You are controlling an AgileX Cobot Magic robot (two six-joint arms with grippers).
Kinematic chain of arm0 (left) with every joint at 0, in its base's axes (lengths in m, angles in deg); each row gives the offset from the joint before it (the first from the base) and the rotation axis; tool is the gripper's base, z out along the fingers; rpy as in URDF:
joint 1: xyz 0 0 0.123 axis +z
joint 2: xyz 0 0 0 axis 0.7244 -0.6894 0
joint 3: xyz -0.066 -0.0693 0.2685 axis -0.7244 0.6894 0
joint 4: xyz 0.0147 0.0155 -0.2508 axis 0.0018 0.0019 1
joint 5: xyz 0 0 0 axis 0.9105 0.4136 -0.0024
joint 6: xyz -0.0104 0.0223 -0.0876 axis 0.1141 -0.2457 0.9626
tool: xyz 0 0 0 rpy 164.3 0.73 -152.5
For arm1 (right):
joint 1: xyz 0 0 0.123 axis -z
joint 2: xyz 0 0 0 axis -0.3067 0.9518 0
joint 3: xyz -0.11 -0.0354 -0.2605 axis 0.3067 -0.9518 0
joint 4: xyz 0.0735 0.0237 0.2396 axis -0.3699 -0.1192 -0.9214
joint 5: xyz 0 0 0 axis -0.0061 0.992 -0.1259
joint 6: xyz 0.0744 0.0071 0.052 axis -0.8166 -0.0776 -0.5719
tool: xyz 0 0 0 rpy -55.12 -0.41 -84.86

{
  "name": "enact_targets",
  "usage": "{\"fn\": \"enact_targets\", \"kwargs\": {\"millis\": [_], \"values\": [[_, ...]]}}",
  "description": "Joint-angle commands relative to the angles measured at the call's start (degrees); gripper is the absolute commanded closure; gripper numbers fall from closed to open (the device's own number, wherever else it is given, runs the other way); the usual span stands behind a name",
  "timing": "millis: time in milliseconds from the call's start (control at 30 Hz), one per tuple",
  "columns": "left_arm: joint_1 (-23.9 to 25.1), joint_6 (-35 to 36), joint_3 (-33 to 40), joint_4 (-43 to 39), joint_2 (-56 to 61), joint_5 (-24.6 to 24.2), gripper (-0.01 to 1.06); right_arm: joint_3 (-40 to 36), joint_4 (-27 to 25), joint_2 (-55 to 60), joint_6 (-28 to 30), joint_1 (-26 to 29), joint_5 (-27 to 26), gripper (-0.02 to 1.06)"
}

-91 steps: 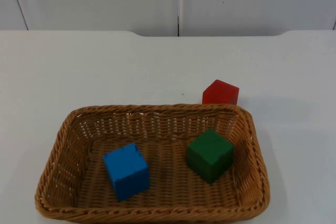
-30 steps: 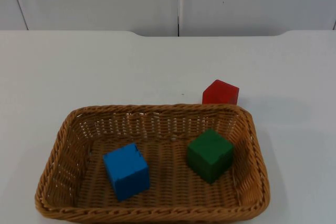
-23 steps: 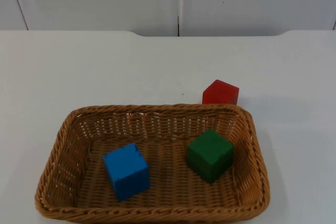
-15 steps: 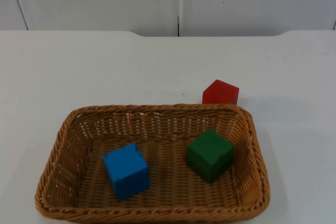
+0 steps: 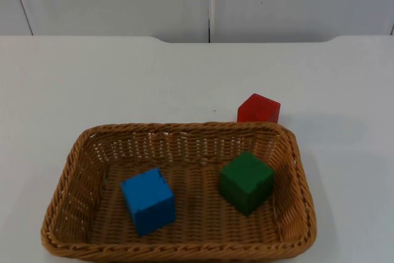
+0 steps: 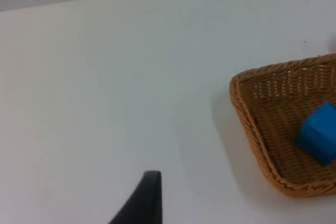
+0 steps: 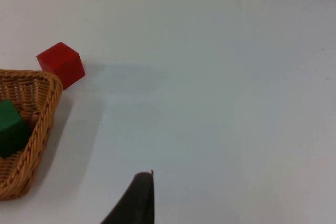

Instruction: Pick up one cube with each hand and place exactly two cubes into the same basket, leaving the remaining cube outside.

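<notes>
— The woven wicker basket point(image 5: 178, 238) sits on the white table point(image 5: 92, 84), with the blue wooden cube point(image 5: 148, 201) and green wooden cube point(image 5: 246, 182) inside, apart from each other.

— And the red wooden cube point(image 5: 258, 109)?

— Outside, just beyond the basket's far rim. Best to leave everything be.

— The grippers?

— The left gripper point(image 6: 137, 203) and right gripper point(image 7: 134, 200) wait well apart from the basket. Open or closed, I can't tell.

Two cubes inside basket point(image 5: 295, 170) — side by side, apart; third cube point(image 5: 258, 108) on table just behind basket's far-right corner.
</notes>
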Motion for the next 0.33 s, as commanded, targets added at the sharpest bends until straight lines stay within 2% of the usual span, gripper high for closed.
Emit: {"fn": "enact_targets", "kwargs": {"millis": [0,300], "values": [[1.3,0.2,0.2,-0.3,0.3,0.1,0.00,0.0,-0.1,-0.2,0.4,0.3,-0.3,-0.01],[5.4,0.2,0.2,-0.3,0.3,0.1,0.00,0.0,-0.1,-0.2,0.4,0.3,-0.3,-0.01]]}}
